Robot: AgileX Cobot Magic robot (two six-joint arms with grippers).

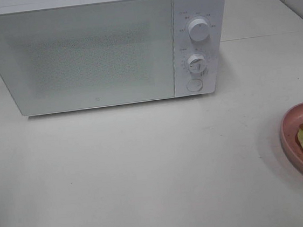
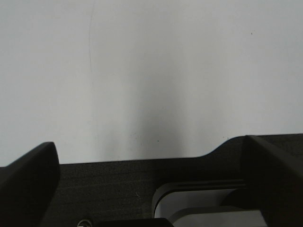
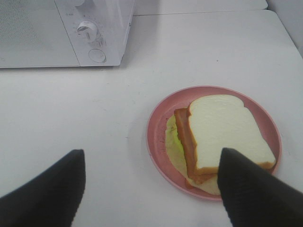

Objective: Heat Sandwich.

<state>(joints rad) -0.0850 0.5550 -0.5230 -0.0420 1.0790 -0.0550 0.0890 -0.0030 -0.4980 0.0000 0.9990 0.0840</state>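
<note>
Sandwich [image 3: 222,135] on pink plate [image 3: 158,123], white counter [image 1: 136,174], right of the microwave [image 1: 80,50] with its door shut.
You have the right claw [image 3: 151,189] spread wide and empty above the plate's near side; your left claw [image 2: 151,179] likewise wide, holding nothing, over bare counter.

Matt white microwave [image 1: 101,48] casing, speckled door, smooth pale table [image 1: 147,173], glossy pink plate [image 3: 158,125], matt black jaws
</note>
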